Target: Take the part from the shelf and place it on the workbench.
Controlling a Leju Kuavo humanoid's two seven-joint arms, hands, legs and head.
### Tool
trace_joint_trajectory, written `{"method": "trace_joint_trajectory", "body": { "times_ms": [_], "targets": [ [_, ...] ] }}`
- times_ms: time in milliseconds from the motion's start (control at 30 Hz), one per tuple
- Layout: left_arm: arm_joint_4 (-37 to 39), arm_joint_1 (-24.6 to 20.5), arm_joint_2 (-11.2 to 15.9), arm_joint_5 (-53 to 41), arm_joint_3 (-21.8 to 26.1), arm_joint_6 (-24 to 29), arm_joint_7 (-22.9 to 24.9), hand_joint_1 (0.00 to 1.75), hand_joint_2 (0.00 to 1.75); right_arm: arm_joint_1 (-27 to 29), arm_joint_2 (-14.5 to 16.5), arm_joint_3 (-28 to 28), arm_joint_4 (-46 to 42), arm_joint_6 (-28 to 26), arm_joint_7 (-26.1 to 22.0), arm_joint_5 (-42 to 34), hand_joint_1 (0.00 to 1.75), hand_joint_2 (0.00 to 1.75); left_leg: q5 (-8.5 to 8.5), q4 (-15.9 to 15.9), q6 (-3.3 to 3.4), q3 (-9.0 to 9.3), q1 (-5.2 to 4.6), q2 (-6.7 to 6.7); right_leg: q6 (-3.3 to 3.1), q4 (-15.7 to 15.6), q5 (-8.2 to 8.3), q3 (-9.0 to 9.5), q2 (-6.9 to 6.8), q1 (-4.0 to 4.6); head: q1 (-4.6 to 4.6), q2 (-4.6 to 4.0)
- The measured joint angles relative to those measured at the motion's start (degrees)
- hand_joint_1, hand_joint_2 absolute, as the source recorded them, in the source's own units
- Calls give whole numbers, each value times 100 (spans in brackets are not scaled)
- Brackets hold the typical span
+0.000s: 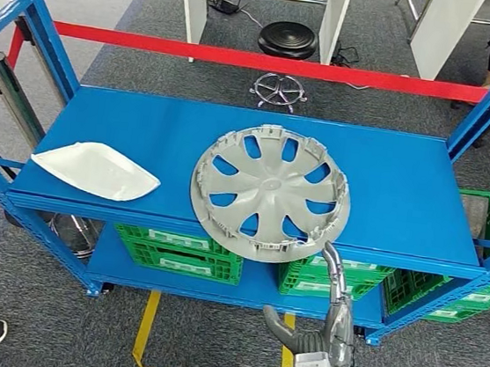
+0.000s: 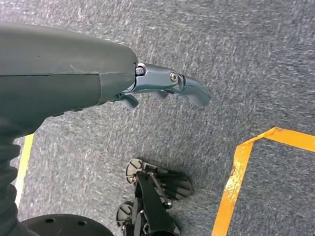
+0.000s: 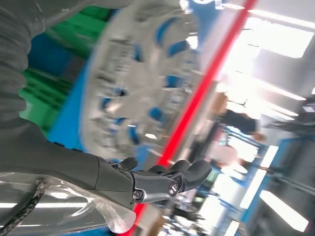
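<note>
the open right hand [image 1: 319,334], holding nothing, is reaching up toward the hubcap [image 1: 270,192], likely light, stiff plastic best taken at its overhanging rim.

Setting was an industrial workshop or robot test bay; a blue steel shelf rack [image 1: 390,178] with angled uprights stood on grey carpet floor [image 1: 112,35]; green plastic crates [image 1: 178,254] with labels sat on the lower shelf; a grey wheel cover [image 1: 270,191] and a white moulded panel [image 1: 93,169], both automotive-type parts, lay on the top shelf; a red barrier tape [image 1: 243,58] ran behind the rack; yellow floor marking [image 1: 144,336] bounded a zone in front; white bench legs [image 1: 194,5] and a black stool [image 1: 286,39] stood beyond; right wrist view showed bright strip ceiling lights [image 3: 282,39].
</note>
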Motion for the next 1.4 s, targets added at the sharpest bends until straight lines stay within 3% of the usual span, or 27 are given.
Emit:
{"method": "trace_joint_trajectory", "body": {
  "times_ms": [200, 433, 800, 1400],
  "targets": [
    [56, -61, 1, 212, -367, 88, -85, 0, 175, -44, -176, 621, -731, -393, -98, 484, 0, 175, 0, 0, 0, -2, 0, 0, 0, 0, 0, 1, 1, 0, 0, 0],
    [98, -112, 69, 326, -649, 63, -15, 0, 175, -678, -203, 1384, -549, -566, 74, 1369, 0, 175, 5, 0, 0, 0, 1, 0, -1, 2, 1, 1, -1, 1, -1, 0],
    [116, -295, 98, -16, -1189, -73, 70, 0, 175, -1523, -298, 1855, 819, -472, 1012, 2553, 0, 175, 6, 0, 1, -2, -2, -2, 0, 3, 2, 0, -1, 0, 1, 0],
    [116, -616, -114, -587, -1858, -56, 305, 0, 175, -2927, -340, 1858, 3401, -369, 2531, 4014, 0, 175, 9, 3, 3, -3, -1, -2, 1, 3, 10, -2, -1, -1, -1, 0]
  ]
}}
